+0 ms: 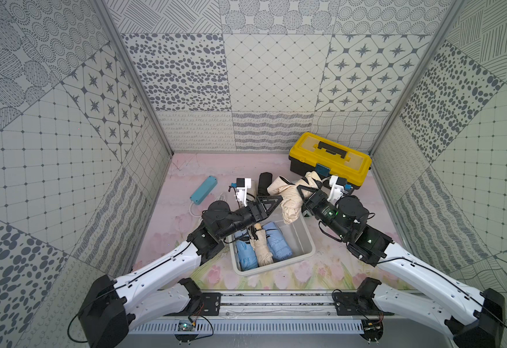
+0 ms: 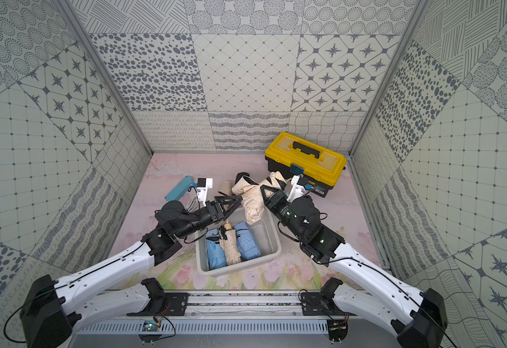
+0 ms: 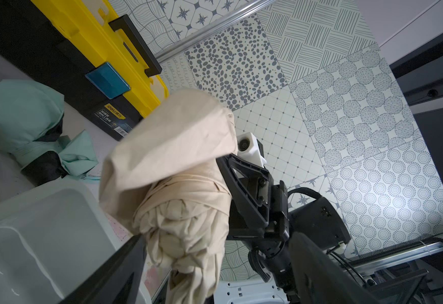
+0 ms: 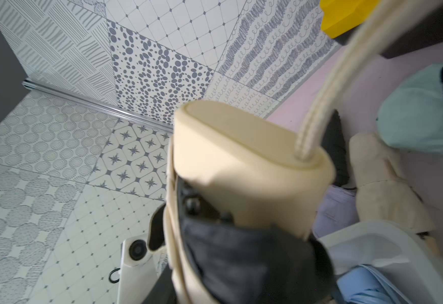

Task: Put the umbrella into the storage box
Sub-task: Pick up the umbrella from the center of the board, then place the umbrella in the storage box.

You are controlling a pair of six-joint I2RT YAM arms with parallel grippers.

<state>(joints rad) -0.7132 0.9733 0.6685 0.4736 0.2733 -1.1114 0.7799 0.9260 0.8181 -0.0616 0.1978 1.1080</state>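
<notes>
Robot lab cell w/ patterned wall panels (image 1: 276, 72)

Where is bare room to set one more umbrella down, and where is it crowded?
In the storage box: the bare floor between the blue umbrella and its wall beside the right arm. On the table: between the power strip and the yellow toolbox. Crowded: behind the box, where the right gripper holds the beige umbrella.
</notes>
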